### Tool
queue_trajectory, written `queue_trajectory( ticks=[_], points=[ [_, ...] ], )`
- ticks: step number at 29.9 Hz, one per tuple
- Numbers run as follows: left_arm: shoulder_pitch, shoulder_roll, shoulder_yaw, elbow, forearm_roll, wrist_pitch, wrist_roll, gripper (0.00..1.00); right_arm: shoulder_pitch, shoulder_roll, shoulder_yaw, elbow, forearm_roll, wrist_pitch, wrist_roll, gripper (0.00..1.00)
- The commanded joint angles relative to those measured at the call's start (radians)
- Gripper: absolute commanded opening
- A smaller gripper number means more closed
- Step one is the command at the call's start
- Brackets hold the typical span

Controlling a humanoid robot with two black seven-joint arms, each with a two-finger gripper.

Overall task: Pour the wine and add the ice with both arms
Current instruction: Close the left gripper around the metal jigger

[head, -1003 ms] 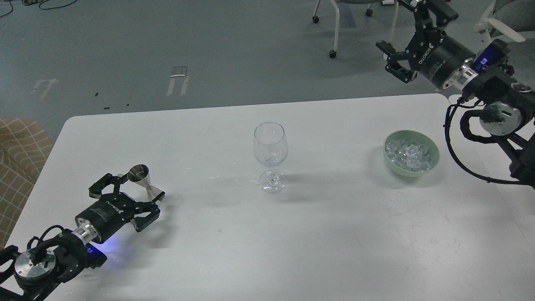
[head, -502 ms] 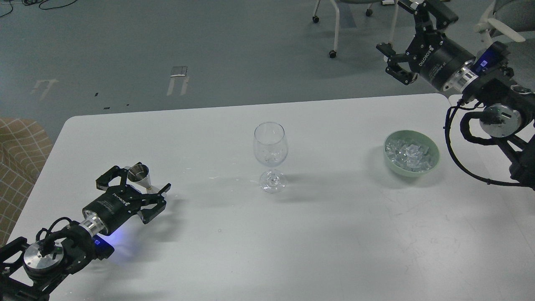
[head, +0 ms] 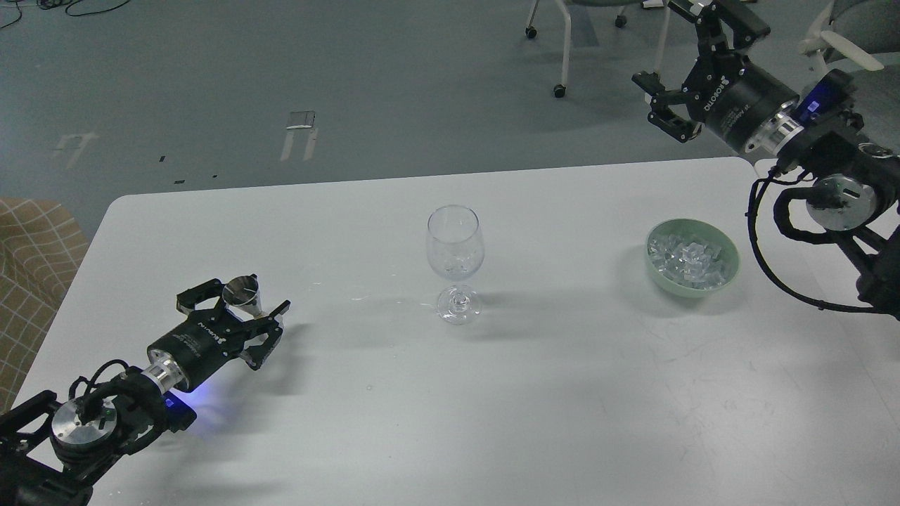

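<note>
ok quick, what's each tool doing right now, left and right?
Left tool: fingers spread around the metal jigger, not visibly clamped on it.
Right tool: open, holding nothing, raised beyond the table's far edge.

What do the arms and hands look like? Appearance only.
Both arms are black and jointed, with looping black cables and round silver joint caps. Each hand, left hand and right hand, is a black cylinder with white ROBOTIQ lettering, a silver wrist ring and black linked fingers. A blue light glows near each wrist.
</note>
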Motion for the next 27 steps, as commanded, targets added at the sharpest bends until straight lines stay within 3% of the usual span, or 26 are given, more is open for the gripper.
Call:
queue_trajectory(
  ticks=[1,12,18,27],
  points=[
    [0.002,0.0,0.0,0.006,0.0,0.0,-0.001,0.53,0.0,0.0,0.0,0.0,0.0,0.0,0.0,1.0],
    [0.002,-0.002,-0.001,0.029,0.001,0.0,0.0,0.42,0.001,0.0,0.0,0.001,0.0,0.0,0.0,1.0],
    [0.001,-0.011,-0.005,0.04,0.0,0.0,0.002,0.3,0.0,0.0,0.0,0.0,0.0,0.0,0.0,1.0],
    [0.001,-0.012,-0.006,0.04,0.0,0.0,0.002,0.25,-0.002,0.0,-0.002,0.0,0.0,0.0,0.0,1.0]
  ],
)
